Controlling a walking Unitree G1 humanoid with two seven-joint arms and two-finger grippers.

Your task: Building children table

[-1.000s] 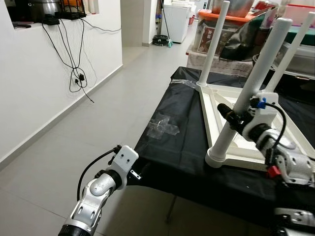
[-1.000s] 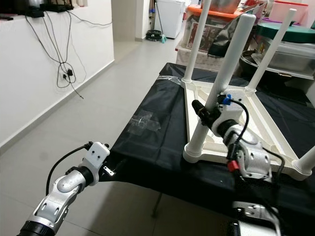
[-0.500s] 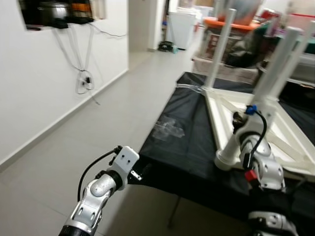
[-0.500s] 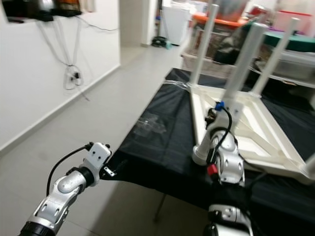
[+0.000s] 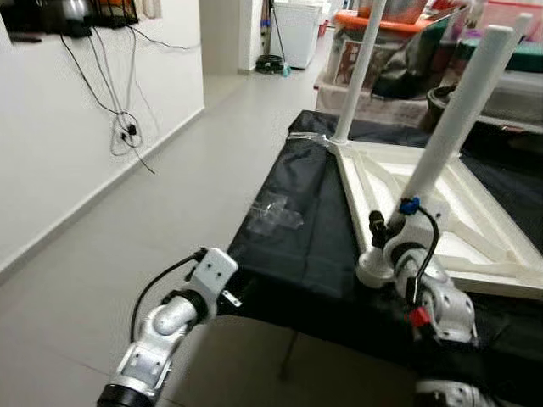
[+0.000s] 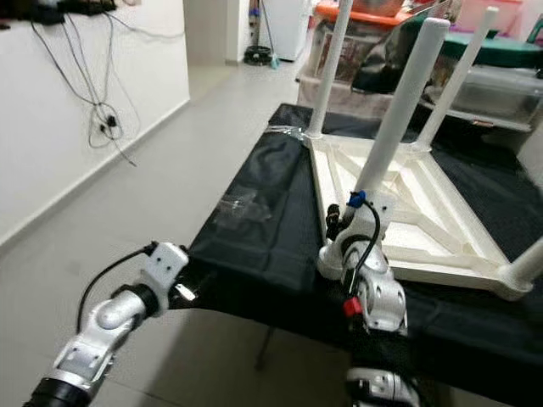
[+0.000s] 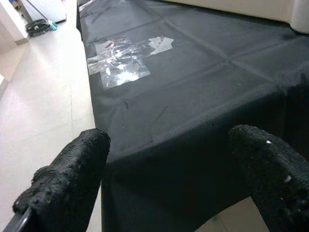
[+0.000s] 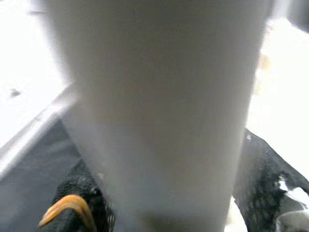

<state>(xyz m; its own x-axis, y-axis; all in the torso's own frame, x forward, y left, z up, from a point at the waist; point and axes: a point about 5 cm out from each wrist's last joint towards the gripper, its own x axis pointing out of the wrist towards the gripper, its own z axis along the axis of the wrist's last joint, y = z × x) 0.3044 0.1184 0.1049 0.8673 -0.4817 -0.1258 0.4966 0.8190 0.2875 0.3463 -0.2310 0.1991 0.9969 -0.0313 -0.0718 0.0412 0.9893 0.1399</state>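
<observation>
On the far left, cables [image 5: 119, 93] hang down a white wall [image 5: 51, 161] above a grey tiled floor [image 5: 170, 212]. Next, the left gripper [image 7: 169, 179] hovers at the near edge of a black cloth [image 5: 297, 246], its fingers [image 7: 67, 179] spread wide and holding nothing. A clear plastic wrapper [image 5: 273, 212] lies on the cloth just past it. Further right, the white table [image 6: 407, 203] rests upside down on the cloth with its legs pointing up. The right gripper [image 5: 379, 236] is low on the nearest leg [image 5: 450, 119], just above its base, with one black finger on each side of the leg in the right wrist view [image 8: 159, 96], open around it. Behind the table stand storage boxes [image 5: 382, 42].
</observation>
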